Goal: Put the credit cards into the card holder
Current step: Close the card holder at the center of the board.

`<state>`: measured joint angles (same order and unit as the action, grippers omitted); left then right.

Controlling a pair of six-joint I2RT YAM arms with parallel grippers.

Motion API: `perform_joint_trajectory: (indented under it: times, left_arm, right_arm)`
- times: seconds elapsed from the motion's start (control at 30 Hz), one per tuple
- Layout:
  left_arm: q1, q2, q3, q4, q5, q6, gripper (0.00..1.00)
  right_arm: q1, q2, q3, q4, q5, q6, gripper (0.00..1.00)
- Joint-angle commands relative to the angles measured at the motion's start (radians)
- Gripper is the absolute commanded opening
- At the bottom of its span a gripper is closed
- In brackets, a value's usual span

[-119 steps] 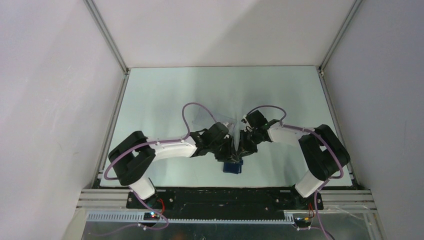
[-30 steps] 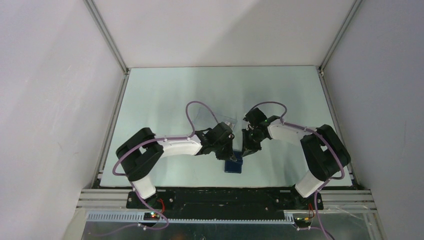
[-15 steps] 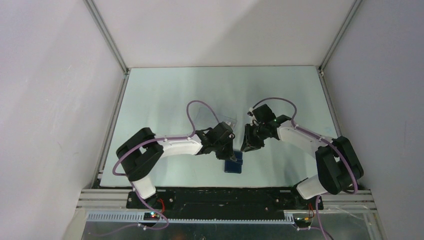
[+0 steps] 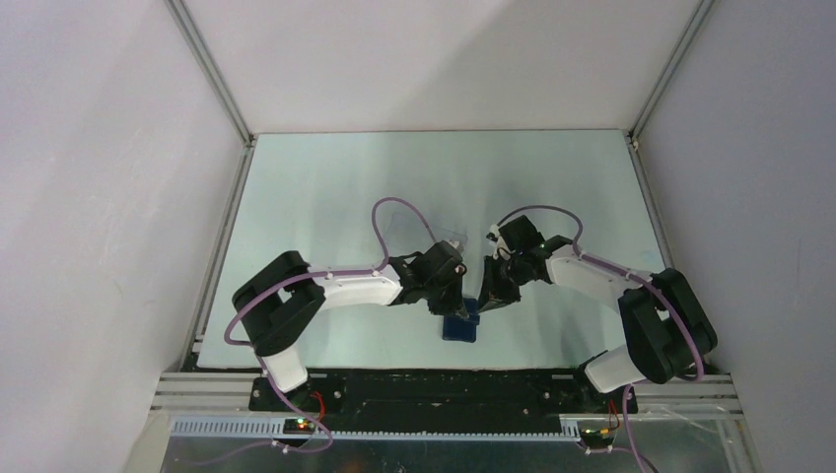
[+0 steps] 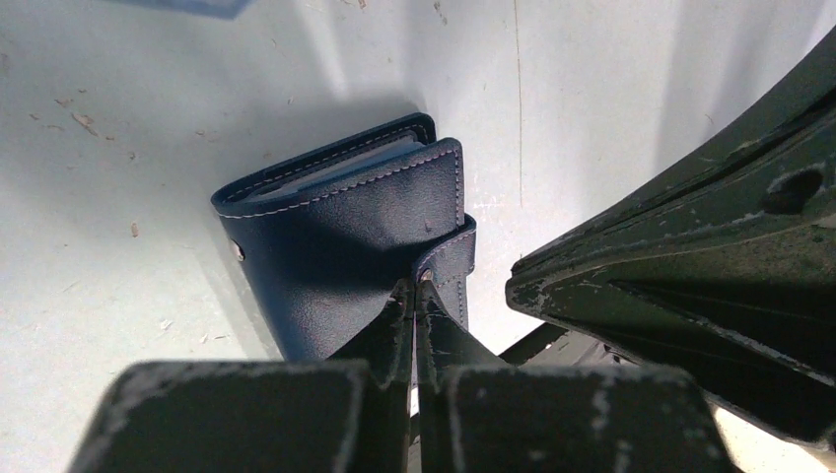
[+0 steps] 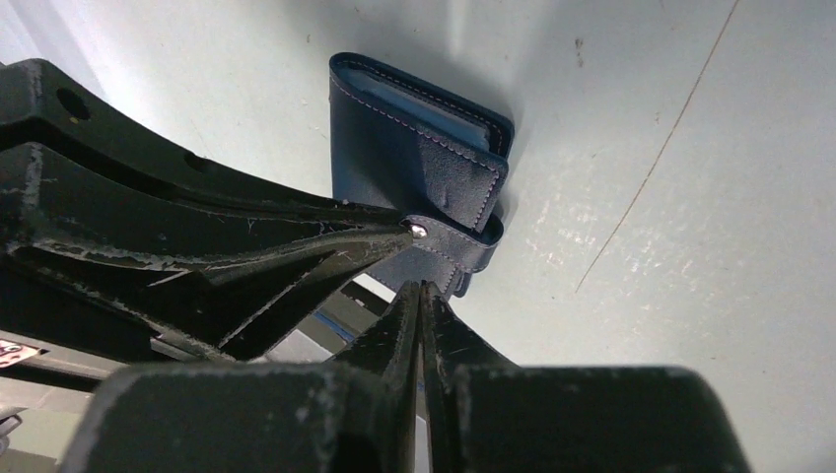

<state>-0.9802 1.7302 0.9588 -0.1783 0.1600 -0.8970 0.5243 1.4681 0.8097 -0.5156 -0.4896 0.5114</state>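
1. Table (image 4: 325,197): pale green, walled by white panels at left, right and far.
2. Left arm (image 4: 345,288): white and black, bent in from the near-left corner toward the table's middle, with a purple cable (image 4: 394,209) looped over the wrist.
3. Right arm (image 4: 592,276): much the same shape from the near-right corner, elbow out at the right, wrist angled in toward the middle.
4. Left gripper (image 5: 414,291): jaws pressed together with no gap showing, tips at the strap of the card holder. Cannot tell whether anything is nipped between them.
5. Right gripper (image 6: 422,288): jaws likewise closed tight, nothing seen between them, tips just right of the left gripper's tips and converging on the same spot.
6. Card holder (image 4: 460,326): dark navy, folded closed, on the table close to the near edge and about midway between left and right, just nearer than both wrists. Pale stitching along the borders, with a lighter blue inner face peeking out at the open side.
7. Credit cards (image 4: 450,238): only a faint, pale, see-through patch on the table just beyond the left wrist, apart from the card holder. Too faint to count.
8. Strap (image 5: 449,258): navy tab wrapping round the card holder's edge, touched by the tips of the left gripper.
9. Snap (image 6: 419,229): small metal stud on the strap, right at the left gripper's tips.
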Motion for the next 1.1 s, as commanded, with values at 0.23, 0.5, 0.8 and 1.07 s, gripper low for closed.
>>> perform_joint_trajectory:
  times: [0.23,0.5,0.8,1.07]
  left_arm:
    - [-0.012,-0.009,0.027,-0.024,-0.027,0.029,0.0]
    - [-0.018,-0.032,0.028,-0.051,-0.047,0.035,0.0]
    - [-0.02,-0.046,0.036,-0.075,-0.067,0.042,0.0]
    - [-0.025,-0.04,0.047,-0.098,-0.072,0.048,0.0]
  right_arm:
    - [0.053,-0.005,-0.009,0.056,-0.015,0.031,0.02]
    - [0.095,0.024,-0.009,0.072,0.012,0.047,0.02]
    - [0.109,0.032,-0.008,0.053,0.09,0.041,0.02]
    - [0.116,0.069,0.001,0.054,0.119,0.042,0.02]
